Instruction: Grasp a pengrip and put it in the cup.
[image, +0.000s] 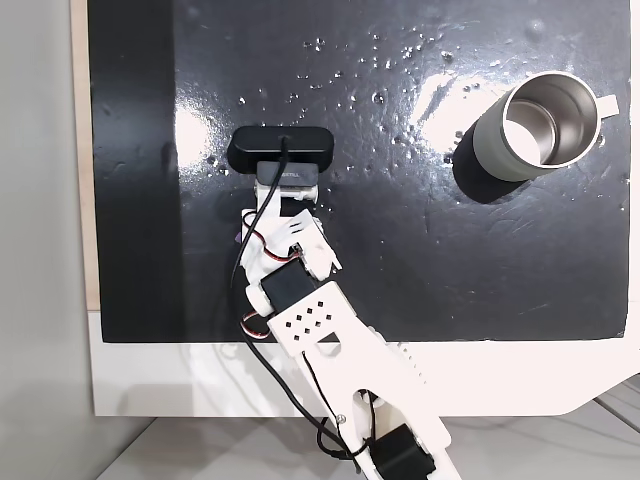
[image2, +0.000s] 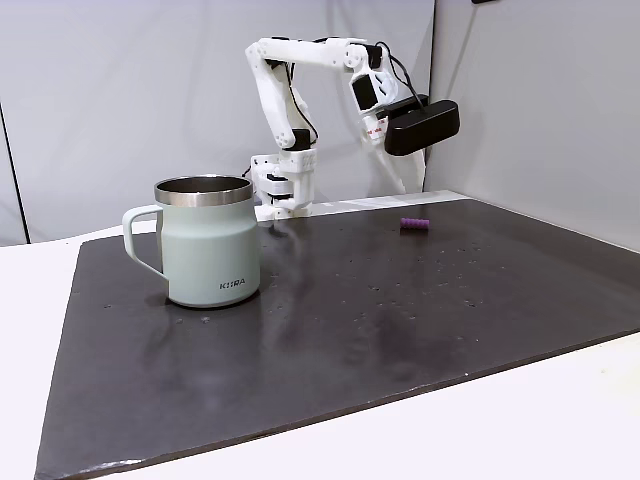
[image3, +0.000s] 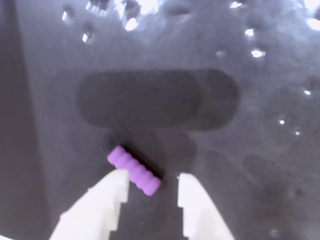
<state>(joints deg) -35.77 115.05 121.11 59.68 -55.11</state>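
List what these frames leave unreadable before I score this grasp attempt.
- Pengrip: in the top-down fixed view the arm covers nearly all of it.
- Gripper: fingertips visible in the wrist view; the bottom edge cuts off the rest.
- Gripper's height above the mat: the wrist view does not settle it.
- Cup: its inside is hidden in the side fixed view.

The pengrip (image3: 134, 171) is bright light purple with a ridged, ringed pattern; in a fixed view (image2: 415, 224) it reads darker purple. The cup (image2: 211, 246) is pale grey-green with a shiny steel inside, dark lettering low on its wall, and at 9 o'clock a handle (image2: 141, 240) of the same pale colour. The tool (image3: 150, 186) is white. The mat (image2: 420, 320) is glossy black with pale specks, on a white counter (image2: 560, 410).
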